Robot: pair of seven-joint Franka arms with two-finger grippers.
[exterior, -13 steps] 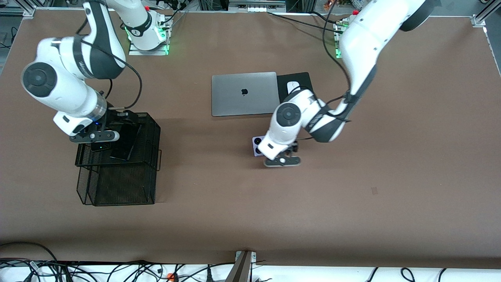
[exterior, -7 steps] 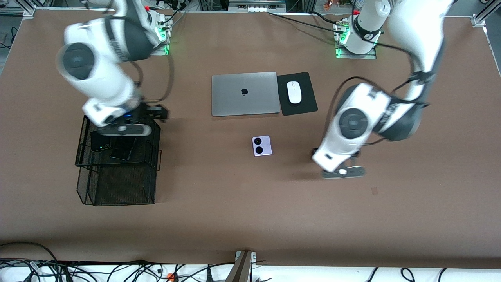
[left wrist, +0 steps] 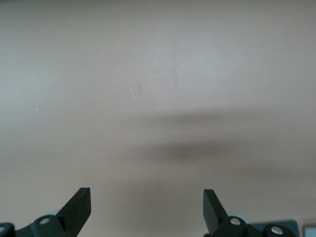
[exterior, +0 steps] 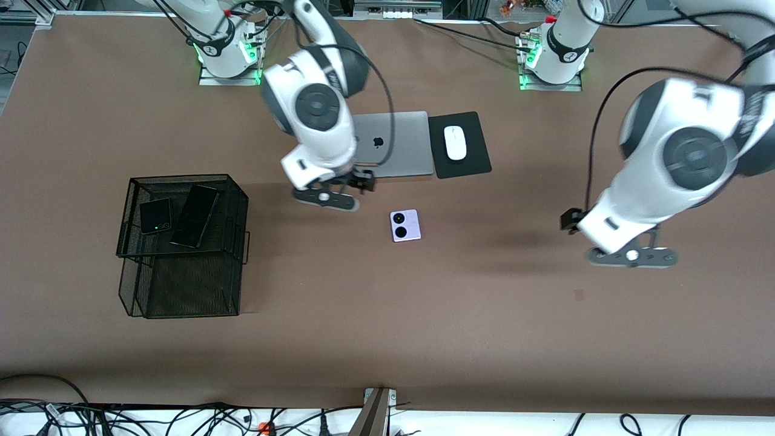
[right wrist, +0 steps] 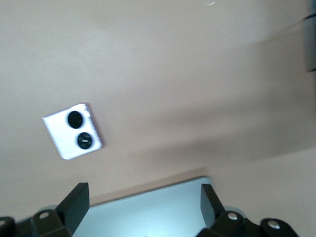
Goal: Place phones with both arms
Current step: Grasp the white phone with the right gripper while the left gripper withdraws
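You see three phones. The small black phone [exterior: 155,215] and the slim black phone [exterior: 194,215] lie side by side, apart, on the top tier of the wire basket [exterior: 241,218], which stands toward the right arm's end of the table [exterior: 387,327], well apart from the laptop [exterior: 405,142]. The lavender phone [exterior: 405,225] lies flat on the table, lenses up, nearer to the front camera than the laptop and apart from it.

The right gripper [exterior: 325,198] hangs over the table at the laptop's near edge, with the lavender phone just beside it toward the left arm's end. In the right wrist view its fingers [right wrist: 74,197] stand spread and hold nothing; the lavender phone [right wrist: 72,131] and a strip of the laptop [right wrist: 148,210] show past them.

The left gripper [exterior: 629,257] hangs over bare table, well apart from the laptop, toward the left arm's end. In the left wrist view its fingers [left wrist: 79,205] are likewise released, with only tabletop [left wrist: 158,74] between them.

A white mouse [exterior: 455,143] rests on a black pad [exterior: 478,163] touching the laptop's edge toward the left arm's end
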